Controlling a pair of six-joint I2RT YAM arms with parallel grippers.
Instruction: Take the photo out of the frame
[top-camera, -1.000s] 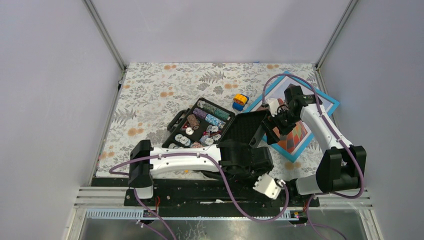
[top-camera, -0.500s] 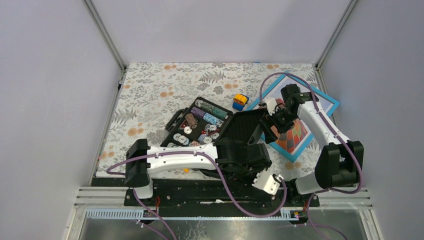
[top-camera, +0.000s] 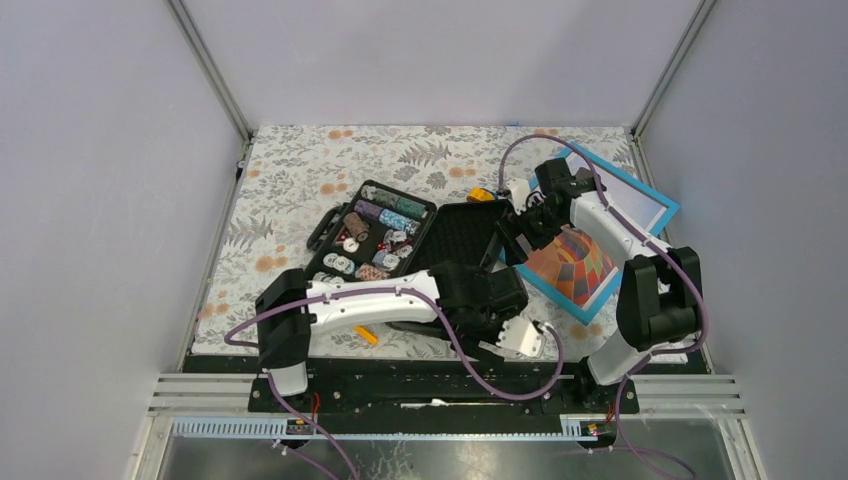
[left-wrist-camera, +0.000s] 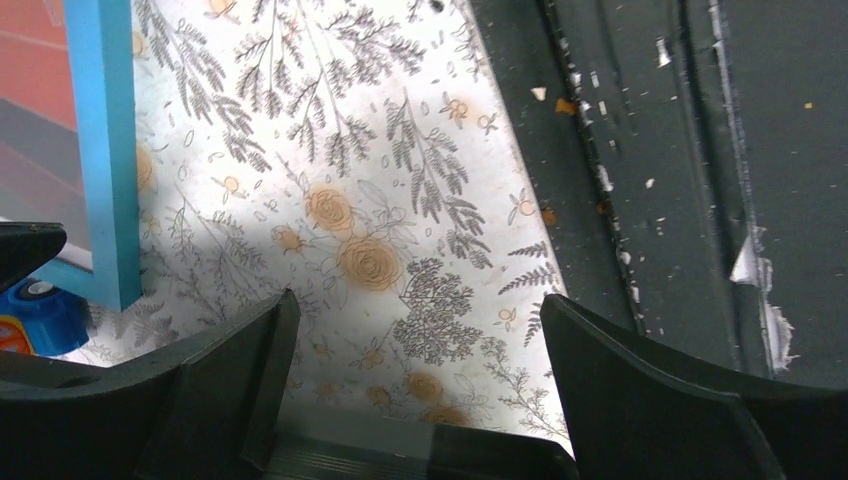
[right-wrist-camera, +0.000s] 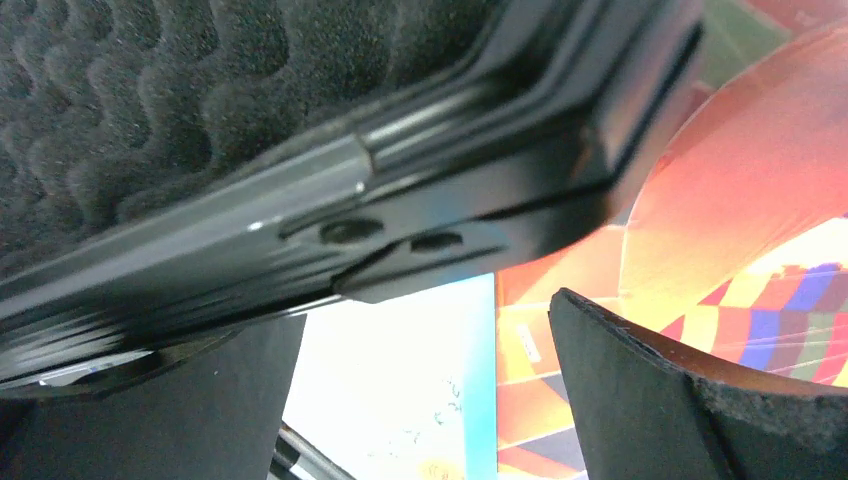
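Right tool gapes wide beside the case, over the photo.

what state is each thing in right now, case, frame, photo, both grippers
poker chip case: open, lid laid flat, chips inside
frame: flat on the table, turquoise front up
photo: in the frame
left gripper: open, empty, above the cloth
right gripper: open, at the case lid's edge
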